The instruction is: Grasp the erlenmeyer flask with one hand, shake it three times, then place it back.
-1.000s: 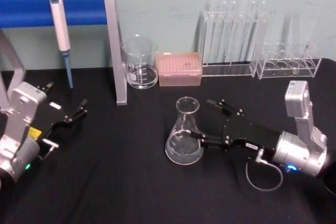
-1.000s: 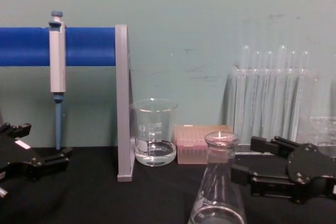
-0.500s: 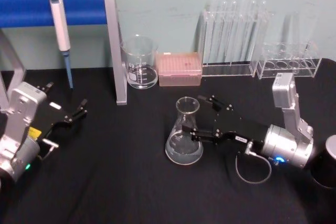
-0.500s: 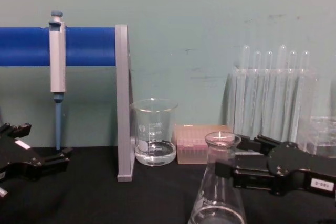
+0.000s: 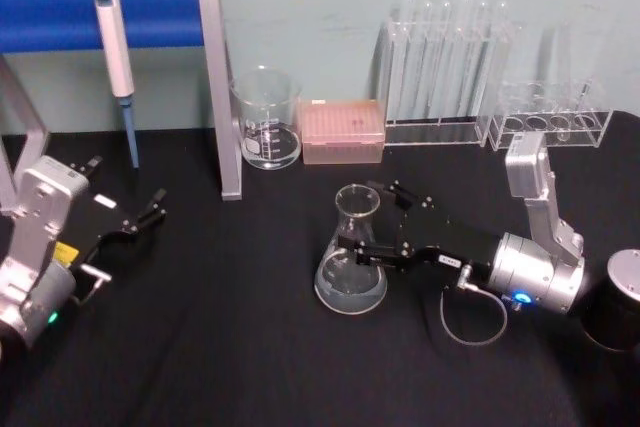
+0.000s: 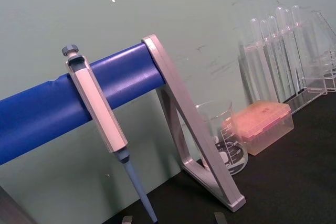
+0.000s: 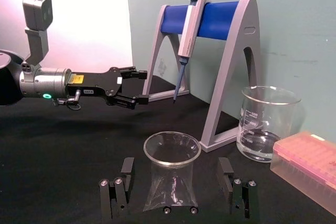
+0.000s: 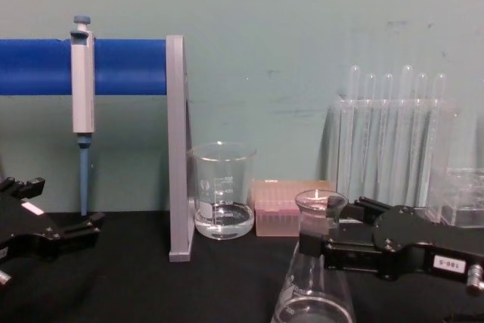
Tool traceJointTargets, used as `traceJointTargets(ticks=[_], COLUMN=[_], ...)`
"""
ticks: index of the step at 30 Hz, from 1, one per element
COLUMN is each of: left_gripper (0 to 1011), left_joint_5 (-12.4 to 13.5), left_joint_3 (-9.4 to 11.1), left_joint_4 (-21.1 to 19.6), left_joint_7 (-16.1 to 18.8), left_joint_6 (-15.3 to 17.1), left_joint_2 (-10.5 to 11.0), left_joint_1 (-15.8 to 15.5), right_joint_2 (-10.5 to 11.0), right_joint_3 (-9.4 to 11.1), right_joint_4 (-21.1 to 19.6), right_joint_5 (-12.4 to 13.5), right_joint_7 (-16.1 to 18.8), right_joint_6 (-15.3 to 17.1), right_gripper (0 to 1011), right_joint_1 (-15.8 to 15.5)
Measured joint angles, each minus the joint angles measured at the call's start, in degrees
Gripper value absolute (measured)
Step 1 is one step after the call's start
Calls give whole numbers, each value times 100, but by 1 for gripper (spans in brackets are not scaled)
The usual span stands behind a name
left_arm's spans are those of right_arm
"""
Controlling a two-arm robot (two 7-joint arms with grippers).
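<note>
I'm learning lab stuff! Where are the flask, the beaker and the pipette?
erlenmeyer flask (image 5: 350,282): head view, wide base.
beaker (image 5: 267,137): head view, glass wall.
pipette (image 5: 113,42): head view, grey body.

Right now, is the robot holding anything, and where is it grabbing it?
Nothing is held yet. The right gripper has its fingers open on either side of the neck of the erlenmeyer flask, not touching it. The left gripper sits open, empty.

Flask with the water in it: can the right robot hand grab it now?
Probably yes. The right gripper is open with a finger on each side of the erlenmeyer flask, at its neck, nothing between. The left gripper sits parked at the left.
</note>
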Motion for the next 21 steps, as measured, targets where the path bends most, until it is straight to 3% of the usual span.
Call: traceJointTargets(ticks=[21], left_gripper=[1001], left_joint_5=[0], left_joint_3=[0], left_joint_4=[0], left_joint_7=[0], left_joint_6=[0], left_joint_2=[0], left_joint_1=[0], right_joint_2=[-66], right_joint_3=[-85], right_joint_4=[140], right_joint_5=[-30], right_joint_7=[-15], right_joint_6=[47], right_gripper=[1000], right_joint_1=[96])
